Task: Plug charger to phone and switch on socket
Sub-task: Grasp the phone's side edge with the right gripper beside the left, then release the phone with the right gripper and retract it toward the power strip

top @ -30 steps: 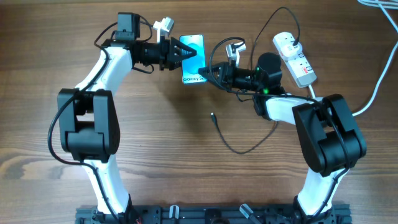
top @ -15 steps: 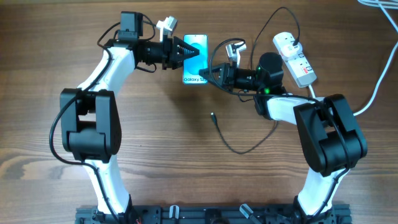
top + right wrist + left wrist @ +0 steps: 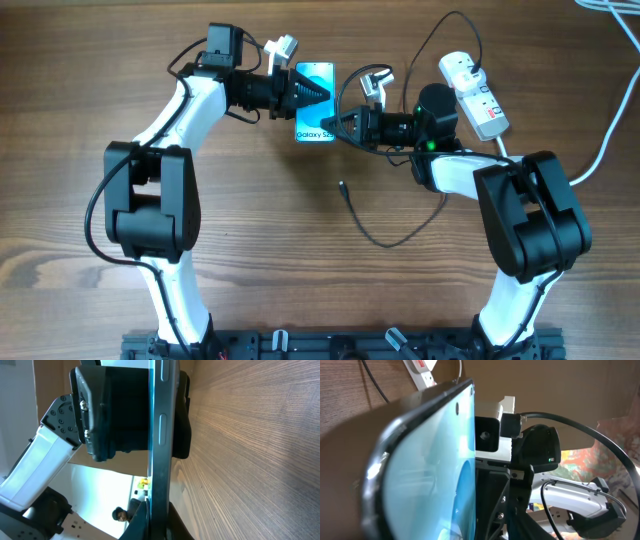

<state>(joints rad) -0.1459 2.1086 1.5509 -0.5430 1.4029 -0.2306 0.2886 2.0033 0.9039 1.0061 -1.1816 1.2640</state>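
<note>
The wooden counter [image 3: 250, 230] carries the white socket [image 3: 478, 98] beside the right arm. The left end effector [image 3: 318, 93] is closing on the phone [image 3: 316, 130], screen up. The right end effector [image 3: 336, 121] straddles the phone's corner and grips it. The charger [image 3: 372, 234] lies loose nearby.

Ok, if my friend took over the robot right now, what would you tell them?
Left claw: closing on the phone, screen up, at the far middle of the table.
Right claw: fingers on either side of the phone's near corner. It is squeezing.
Charger: lying loose on the wood in front of the phone, with no claw on it.
Socket: far right, a black cable plugged into it, no claw on it.
Done: the phone is held.
Left: grab the plug tip, push it into the phone, then press the socket's switch.
</note>
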